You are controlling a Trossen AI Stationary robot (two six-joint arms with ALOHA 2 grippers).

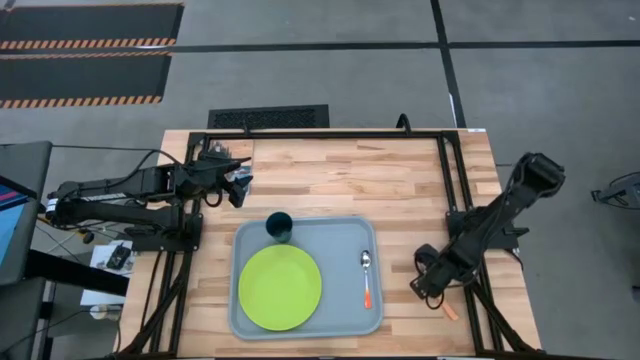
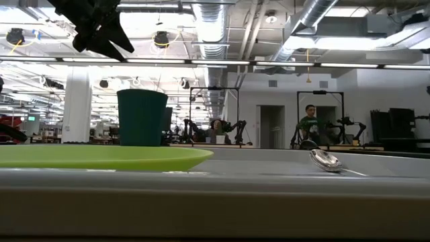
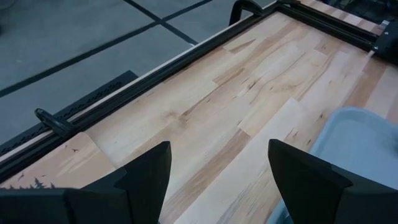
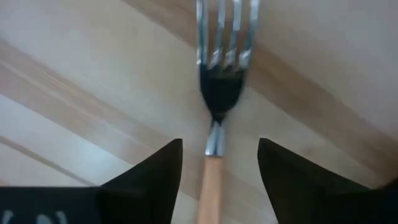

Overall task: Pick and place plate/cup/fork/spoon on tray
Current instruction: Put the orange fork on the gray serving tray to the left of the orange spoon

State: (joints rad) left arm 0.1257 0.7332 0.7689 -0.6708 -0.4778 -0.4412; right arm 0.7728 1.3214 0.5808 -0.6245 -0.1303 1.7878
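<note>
My right claw: low over the pale wooden desk just off the tray's right rim, fingers spread apart with nothing pinched between them.
Slim fork with silver tines and orange handle: lying flat on the desk directly under my right claw, its handle running between my two dark fingers, neither of which touches it; from overhead only the handle's end shows past my claw.
My left claw: waiting above the desk beyond the tray's far left corner, fingers wide, holding nothing.
Large light grey-blue rectangular tray with raised rim: in the middle of the desk's near half.
Round flat lime-green plate: on the tray's left part.
Small dark teal-green cup: upright on the tray near its far left corner, just beyond the plate.
Slim spoon with silver bowl and orange-red handle: on the tray's right part, bowl pointing away, apart from the plate.
</note>
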